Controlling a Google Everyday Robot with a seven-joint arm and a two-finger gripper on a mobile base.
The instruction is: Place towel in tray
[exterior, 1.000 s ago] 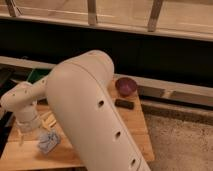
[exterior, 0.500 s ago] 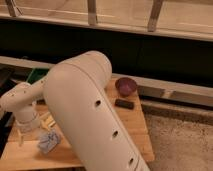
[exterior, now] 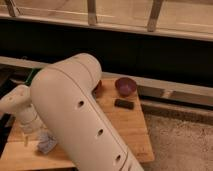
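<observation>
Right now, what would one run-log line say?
end effector open, low over table | towel on table beside it, unheld | tray behind arm, mostly hidden

The gripper (exterior: 28, 136) hangs low at left, jaws spread.

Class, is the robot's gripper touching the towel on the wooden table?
Cannot tell. The camera view shows the gripper low over the left of the wooden table, beside the towel; neither contact nor gap is plain.
</observation>
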